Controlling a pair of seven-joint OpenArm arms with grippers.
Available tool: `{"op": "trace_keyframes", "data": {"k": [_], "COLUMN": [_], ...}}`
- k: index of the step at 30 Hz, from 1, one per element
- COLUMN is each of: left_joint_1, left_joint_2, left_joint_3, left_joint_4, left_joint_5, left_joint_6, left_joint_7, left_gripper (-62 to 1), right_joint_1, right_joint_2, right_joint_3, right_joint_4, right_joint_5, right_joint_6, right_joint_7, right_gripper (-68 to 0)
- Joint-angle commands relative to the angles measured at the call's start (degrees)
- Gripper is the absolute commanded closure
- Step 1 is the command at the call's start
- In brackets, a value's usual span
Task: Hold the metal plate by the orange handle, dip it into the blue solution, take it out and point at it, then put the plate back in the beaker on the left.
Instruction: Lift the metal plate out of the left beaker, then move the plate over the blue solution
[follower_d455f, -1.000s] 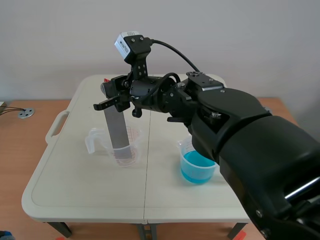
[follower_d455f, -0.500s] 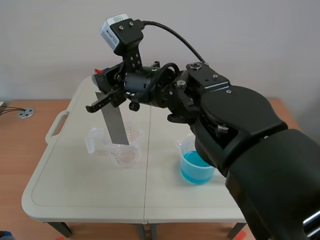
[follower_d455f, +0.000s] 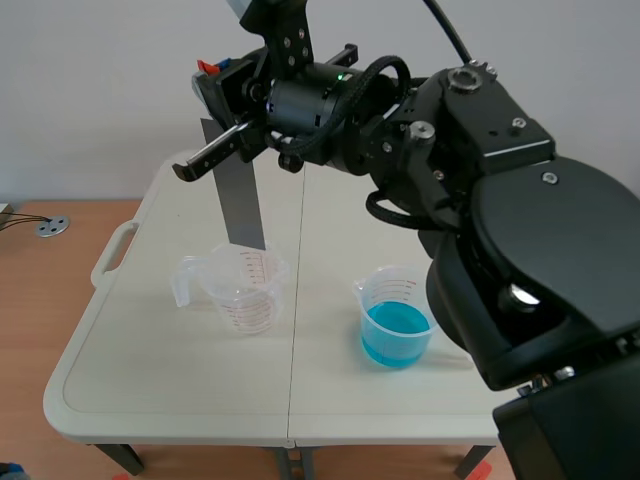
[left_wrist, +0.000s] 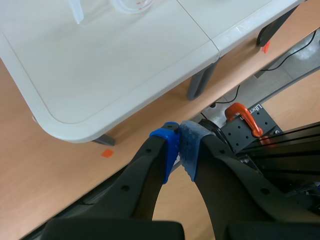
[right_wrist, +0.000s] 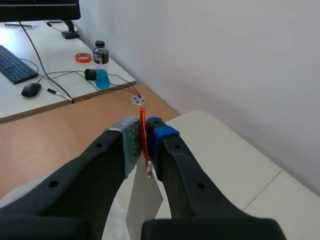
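A grey metal plate (follower_d455f: 237, 195) hangs upright from its orange handle (follower_d455f: 207, 67), which is pinched in my right gripper (follower_d455f: 222, 78). The plate's lower edge is just above the rim of the clear left beaker (follower_d455f: 243, 288). The right beaker (follower_d455f: 395, 318) holds blue solution and stands to the right on the table. In the right wrist view the orange handle (right_wrist: 143, 137) sits between the fingers of the right gripper (right_wrist: 143, 130), and the plate (right_wrist: 143, 202) hangs below. My left gripper (left_wrist: 179, 142) is shut on nothing, off the table's front edge above the floor.
The white folding table (follower_d455f: 150, 350) has a centre seam and a handle at its left end. In the right wrist view a desk behind carries a small bottle (right_wrist: 101, 66) of blue liquid, a roll of tape (right_wrist: 83, 57), a keyboard (right_wrist: 16, 64) and a mouse (right_wrist: 31, 89).
My right arm has risen, lifting the plate out of the left beaker until its lower edge clears the rim.
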Motion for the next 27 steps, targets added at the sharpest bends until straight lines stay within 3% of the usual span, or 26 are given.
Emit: {"op": "trace_keyframes", "data": {"k": [1,15,22,27], "left_joint_1": [-0.2,-0.3,-3.9,-7.5], "left_joint_2": [0.0,0.0,-0.1,-2.5], "left_joint_3": [0.3,0.3,0.3,0.6], "left_joint_4": [0.6,0.6,0.6,0.6], "left_joint_5": [-0.4,-0.4,-0.3,-0.4], "left_joint_6": [-0.2,-0.2,-0.2,-0.6], "left_joint_7": [-0.6,-0.9,-0.6,-0.6], "left_gripper": [-2.6,-2.6,-2.6,-2.6], "right_joint_1": [0.9,-6.3,-10.1,-13.4], "right_joint_2": [-0.2,-0.2,-0.2,-0.2], "right_joint_3": [-0.1,3.4,6.0,8.4], "right_joint_4": [2.4,20.6,26.4,29.7], "right_joint_5": [0.7,0.7,0.7,0.9], "right_joint_6": [-0.2,0.9,2.4,5.3], "right_joint_7": [-0.1,-5.9,-8.5,-8.6], "right_gripper": [-1.3,-1.3,-1.3,-1.3]}}
